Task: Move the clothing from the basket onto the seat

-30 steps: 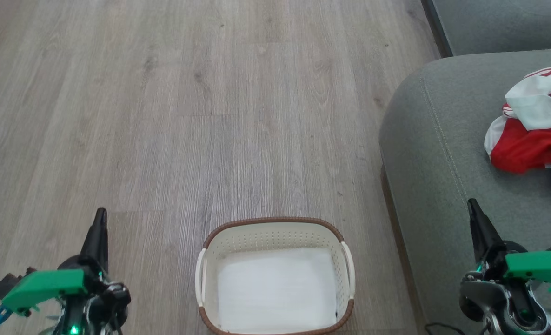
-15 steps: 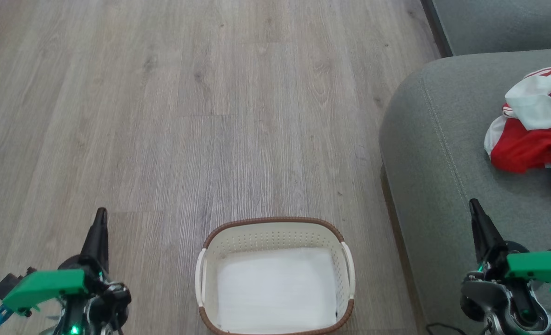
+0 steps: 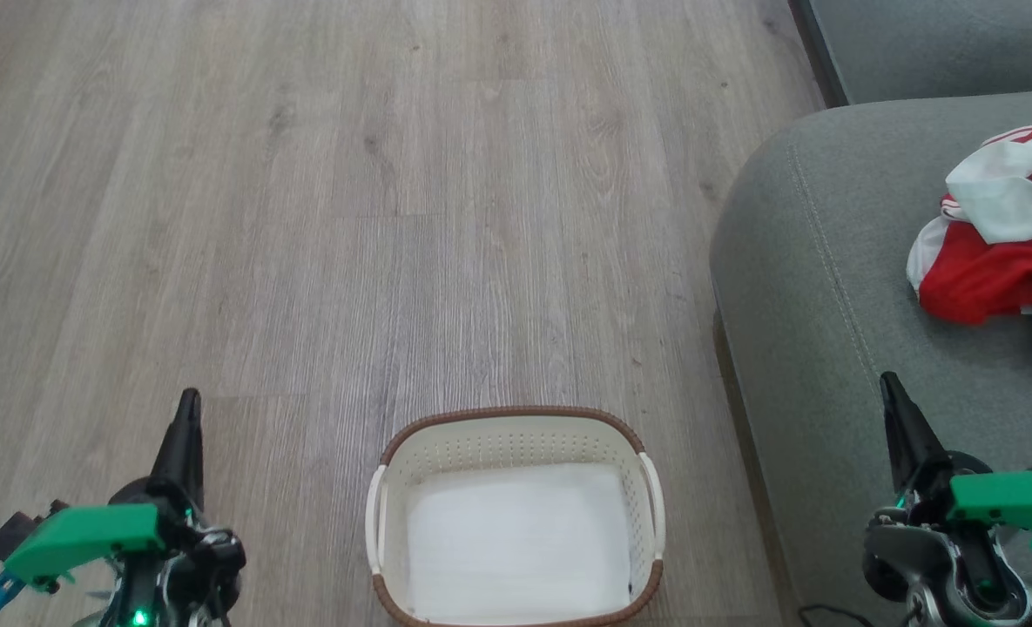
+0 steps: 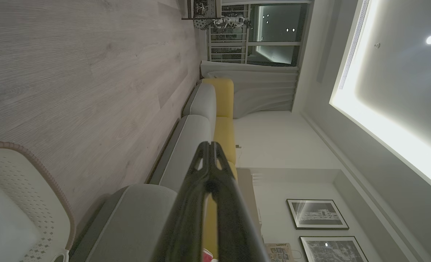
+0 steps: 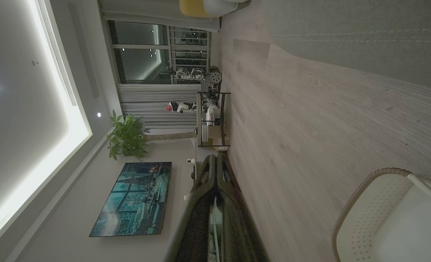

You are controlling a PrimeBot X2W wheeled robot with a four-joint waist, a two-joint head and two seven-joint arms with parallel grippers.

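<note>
The laundry basket (image 3: 516, 514) sits on the wood floor (image 3: 350, 218) with nothing red left inside. The red and white clothing (image 3: 999, 252) lies in a heap on the grey-green sofa seat (image 3: 829, 287). The left gripper (image 3: 186, 418) and the right gripper (image 3: 894, 405) each have their fingers pressed together, holding nothing. The job looks done.
</note>
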